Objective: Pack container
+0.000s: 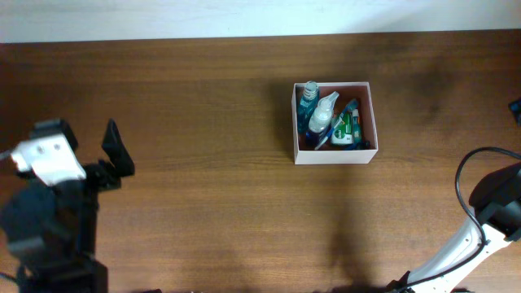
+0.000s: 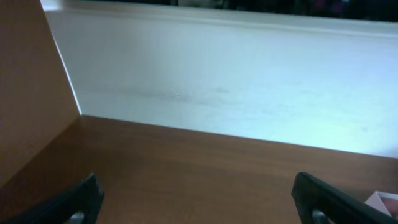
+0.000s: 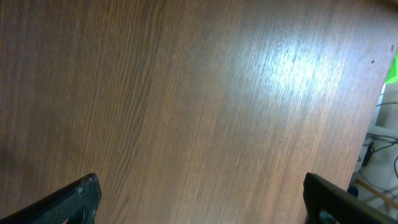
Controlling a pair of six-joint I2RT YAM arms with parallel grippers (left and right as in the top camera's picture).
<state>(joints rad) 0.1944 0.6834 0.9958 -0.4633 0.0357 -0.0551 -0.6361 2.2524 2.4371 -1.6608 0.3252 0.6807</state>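
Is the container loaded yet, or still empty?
Loaded. The overhead view shows the container holding several toiletries, among them a blue bottle, a white spray bottle and a green-and-white item.

Overhead cam looks straight down; left wrist cam looks across table point(image 1: 203, 163), right one down at it.

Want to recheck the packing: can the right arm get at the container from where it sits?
Probably yes. The container is open-topped, and only bare table lies between it and the right arm; the right gripper is open and holds nothing.
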